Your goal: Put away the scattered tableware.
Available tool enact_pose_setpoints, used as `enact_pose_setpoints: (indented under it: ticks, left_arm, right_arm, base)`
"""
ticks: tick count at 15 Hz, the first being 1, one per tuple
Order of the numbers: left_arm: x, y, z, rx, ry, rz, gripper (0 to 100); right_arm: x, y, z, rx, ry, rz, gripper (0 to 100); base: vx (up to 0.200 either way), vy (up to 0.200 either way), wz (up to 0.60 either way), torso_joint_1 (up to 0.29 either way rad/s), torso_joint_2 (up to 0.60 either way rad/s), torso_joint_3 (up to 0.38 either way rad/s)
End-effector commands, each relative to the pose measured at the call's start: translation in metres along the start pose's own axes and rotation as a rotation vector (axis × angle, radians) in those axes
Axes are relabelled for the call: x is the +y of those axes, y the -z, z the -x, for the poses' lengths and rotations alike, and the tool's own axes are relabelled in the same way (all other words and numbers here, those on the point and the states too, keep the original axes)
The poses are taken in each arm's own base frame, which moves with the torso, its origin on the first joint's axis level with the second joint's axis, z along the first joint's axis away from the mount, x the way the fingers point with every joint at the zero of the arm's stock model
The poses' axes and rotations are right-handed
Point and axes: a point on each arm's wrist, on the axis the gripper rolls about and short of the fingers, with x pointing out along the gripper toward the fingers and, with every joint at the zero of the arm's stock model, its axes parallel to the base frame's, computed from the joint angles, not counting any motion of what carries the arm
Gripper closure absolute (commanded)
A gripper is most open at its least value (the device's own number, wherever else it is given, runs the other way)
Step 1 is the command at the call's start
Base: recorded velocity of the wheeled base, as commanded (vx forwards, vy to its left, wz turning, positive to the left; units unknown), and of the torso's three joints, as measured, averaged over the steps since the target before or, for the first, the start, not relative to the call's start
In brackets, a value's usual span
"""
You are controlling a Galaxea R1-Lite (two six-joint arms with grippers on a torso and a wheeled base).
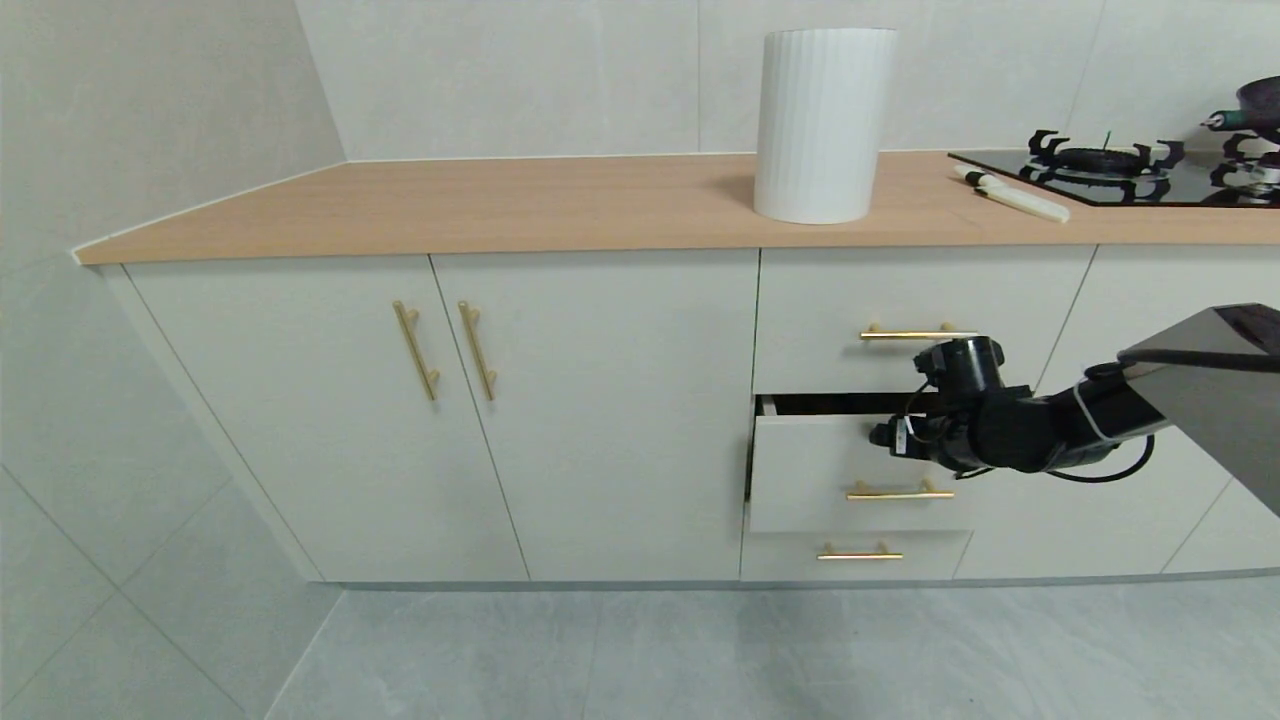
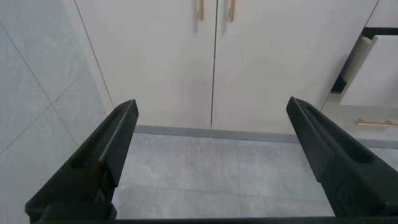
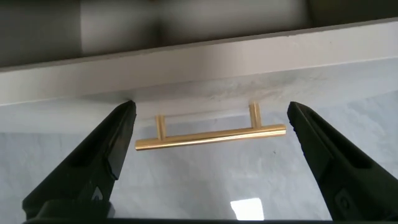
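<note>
My right gripper sits low in the right half of the head view, against the upper part of the middle drawer. Its fingers stand wide apart and hold nothing. From the wrist I look down past them onto that drawer's brass handle, which lies between the two fingers but farther off, untouched. I cannot tell whether a fingertip touches the front panel, because my own wrist covers that spot in the head view.

The drawer is out only a little, with a thin dark gap above its front. That is probably where the tableware should go, but the inside is hidden, so I cannot say what it holds. The top drawer and the bottom drawer are shut.

My left gripper is also spread wide and empty, facing the foot of the double cabinet doors and the grey floor. It looks parked out of the way.

The piece I take for the scattered tableware is a pale utensil lying flat on the wooden worktop at the upper right, just beside the gas hob. It may be a sheathed knife, but it is too small to be sure. A white ribbed canister stands upright on the worktop to its left, well apart. A dark pot is cut off at the right edge.
</note>
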Motion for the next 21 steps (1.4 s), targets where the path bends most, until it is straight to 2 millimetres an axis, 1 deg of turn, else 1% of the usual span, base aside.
enact_pose_setpoints:
  ticks: [1, 4, 8, 13, 21]
  left_arm:
    - [0.0, 0.0, 0.0, 0.0, -0.001, 0.0, 0]
    - [0.0, 0.0, 0.0, 0.001, -0.001, 0.0, 0]
    - [0.0, 0.0, 0.0, 0.0, 0.001, 0.0, 0]
    - [0.0, 0.0, 0.0, 0.001, -0.001, 0.0, 0]
    - [0.0, 0.0, 0.0, 0.0, -0.002, 0.0, 0]
  right_arm:
    - [0.002, 0.002, -0.005, -0.016, 0.001, -0.01, 0]
    - [0.002, 0.006, -0.016, -0.078, 0.045, -0.026, 0]
    - [0.004, 0.004, -0.021, -0.12, 0.049, -0.037, 0]
    - [0.007, 0.002, -0.039, -0.203, 0.1, -0.078, 0]
    - [0.009, -0.007, -0.041, -0.255, 0.1, -0.133, 0]
  base:
    - [0.0, 0.0, 0.0, 0.0, 0.0, 0.0]
    - [0.0, 0.0, 0.0, 0.0, 0.0, 0.0]
    - [0.0, 0.0, 0.0, 0.0, 0.0, 0.0]
    - [0.0, 0.0, 0.0, 0.0, 0.0, 0.0]
    - [0.0, 0.0, 0.0, 0.0, 0.0, 0.0]
